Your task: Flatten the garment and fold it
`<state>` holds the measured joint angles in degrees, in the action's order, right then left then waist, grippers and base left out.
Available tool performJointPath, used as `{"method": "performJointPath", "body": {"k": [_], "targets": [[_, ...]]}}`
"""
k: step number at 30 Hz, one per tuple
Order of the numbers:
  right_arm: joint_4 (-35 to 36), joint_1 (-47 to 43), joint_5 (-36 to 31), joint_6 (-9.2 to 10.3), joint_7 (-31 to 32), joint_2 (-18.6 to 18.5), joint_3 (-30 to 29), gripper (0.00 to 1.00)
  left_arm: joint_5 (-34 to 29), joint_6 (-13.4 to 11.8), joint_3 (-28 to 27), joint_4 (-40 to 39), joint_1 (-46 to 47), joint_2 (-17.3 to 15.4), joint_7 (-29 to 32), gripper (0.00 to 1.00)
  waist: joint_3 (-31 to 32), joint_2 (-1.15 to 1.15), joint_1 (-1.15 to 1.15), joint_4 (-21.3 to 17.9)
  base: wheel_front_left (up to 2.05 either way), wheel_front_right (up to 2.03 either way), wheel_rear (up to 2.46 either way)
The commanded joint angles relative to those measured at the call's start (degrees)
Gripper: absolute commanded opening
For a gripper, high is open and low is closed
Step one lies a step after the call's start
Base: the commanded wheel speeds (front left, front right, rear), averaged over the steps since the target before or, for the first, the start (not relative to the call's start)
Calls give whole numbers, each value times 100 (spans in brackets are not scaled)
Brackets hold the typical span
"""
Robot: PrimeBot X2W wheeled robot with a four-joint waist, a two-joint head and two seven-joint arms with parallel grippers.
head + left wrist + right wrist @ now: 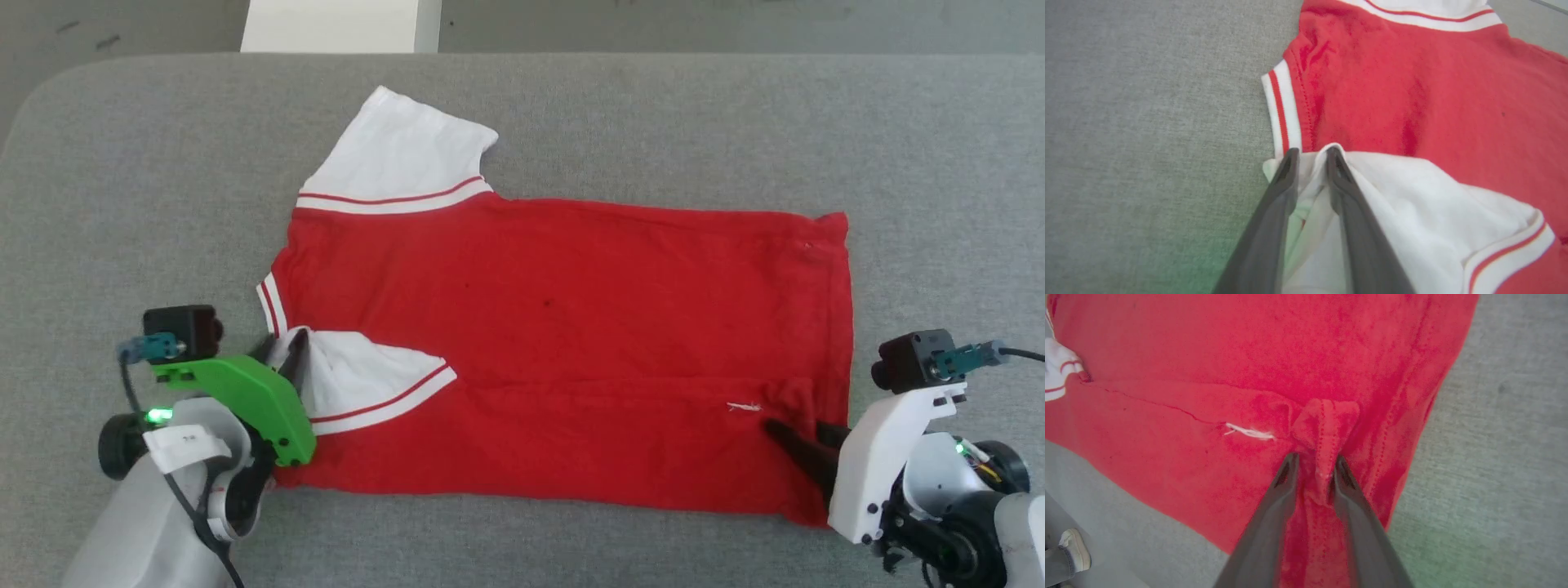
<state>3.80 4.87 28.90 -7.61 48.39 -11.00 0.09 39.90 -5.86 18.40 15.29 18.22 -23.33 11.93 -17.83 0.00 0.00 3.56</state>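
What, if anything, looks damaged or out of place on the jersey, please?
A short white thread, seemingly loose, lies on the red garment along a crease near its hem, beside a bunched ridge of fabric. A small dark speck also marks the middle.

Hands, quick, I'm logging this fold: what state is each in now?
Left hand: open, white sleeve of the garment between its fingers.
Right hand: open, red hem fold between its fingers.

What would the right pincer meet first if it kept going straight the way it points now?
The right pincer would meet the puckered fold of the red thin-fabric sports jersey first; that fold sits between its parted fingers. Beyond it, probably just more of the flat jersey.
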Motion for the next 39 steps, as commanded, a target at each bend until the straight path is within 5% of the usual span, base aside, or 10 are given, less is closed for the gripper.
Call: {"method": "performJointPath", "body": {"k": [1,7,17,26,27,28,29,39], "targets": [[-33,-113,39,12,-3,62,-29,100,40,-38,-75,1,21,-20,-80,100,231,0,0,45,0,0,0],[453,-479,121,12,-109,195,-399,100,63,-441,-312,-623,-443,-350,130,100,613,0,0,111,0,0,0],[1341,-996,-62,12,89,485,-898,100,337,-1300,31,-2118,-1716,-736,1941,100,769,0,0,85,0,0,0],[1655,-1139,-238,12,293,599,-812,100,211,-1261,254,-1511,-1454,-549,1887,100,608,0,0,-52,0,0,0],[1677,-1158,-310,12,320,571,-753,100,229,-1230,271,-1406,-1416,-511,1876,80,587,0,0,-76,0,0,0],[1690,-1179,-388,12,340,541,-696,100,274,-1202,244,-1346,-1387,-456,1819,23,574,0,0,-94,0,0,0],[1695,-1211,-503,12,368,503,-621,100,307,-1175,225,-1273,-1368,-419,1771,0,563,0,0,-114,0,0,0],[1292,-1139,-1774,12,451,530,-165,100,511,-1266,-245,-1777,-1623,-283,1117,0,538,0,0,-150,0,0,0]]}}
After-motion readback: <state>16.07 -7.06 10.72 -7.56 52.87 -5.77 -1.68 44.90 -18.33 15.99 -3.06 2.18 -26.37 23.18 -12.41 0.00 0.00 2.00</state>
